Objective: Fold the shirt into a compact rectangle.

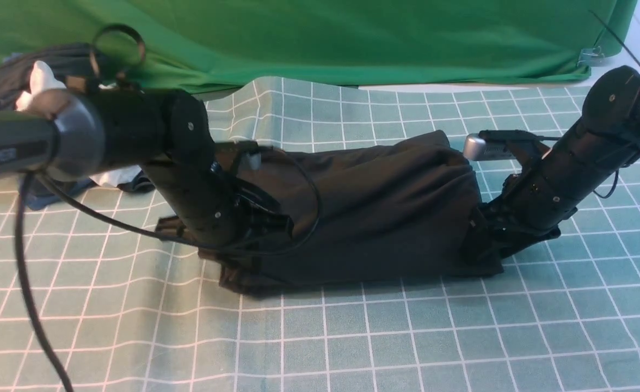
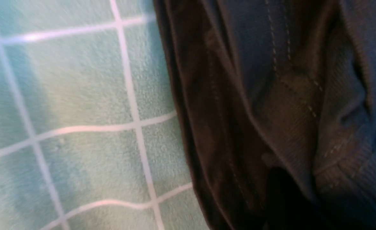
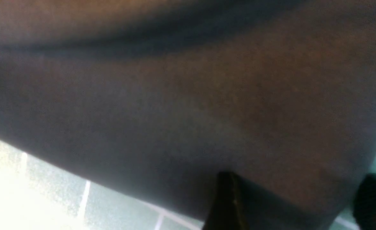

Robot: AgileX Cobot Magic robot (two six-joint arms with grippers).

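The large black long-sleeved cotton shirt lies bunched into a long strip across the middle of the teal, white-gridded cloth-covered surface, running left to right. The left end effector is pressed into the shirt's left end. Folds of fabric hide its jaws, so I cannot tell whether it is clamped. The right end effector meets the shirt's right end low against the surface, its fingers standing wide apart with black fabric lying against them.
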